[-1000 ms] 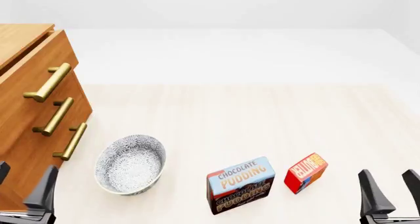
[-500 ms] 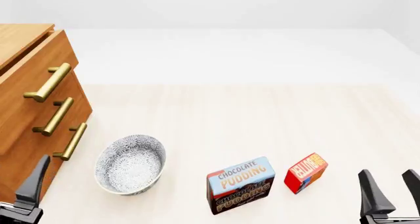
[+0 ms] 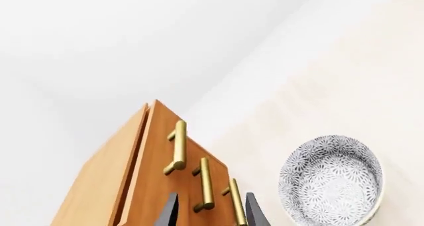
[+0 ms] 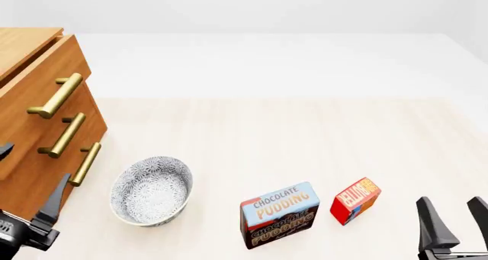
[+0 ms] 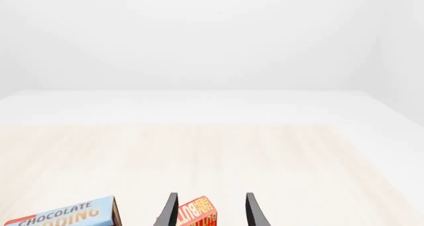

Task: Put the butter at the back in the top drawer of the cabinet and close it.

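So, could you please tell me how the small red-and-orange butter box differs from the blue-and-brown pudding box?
The small red-and-orange butter box is clearly smaller than the blue-and-brown pudding box. The butter is mostly red; the pudding box has a blue top and dark brown lower half. The butter sits nearer the right gripper. Both stand on the pale wooden table, untouched.

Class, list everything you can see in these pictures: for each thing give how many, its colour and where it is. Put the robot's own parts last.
cabinet: one, light-brown wood, far left of the table.
drawers with brass bar handles: three, all shut; top drawer uppermost.
bowl: one, white with grey pattern, right of the cabinet.
pudding box: one, blue and brown, near edge, right of the bowl.
butter: one, red-orange, right of the pudding box.
table: one, pale wood.
left gripper: one, black, open, facing the cabinet.
right gripper: one, black, open, empty, near the butter.
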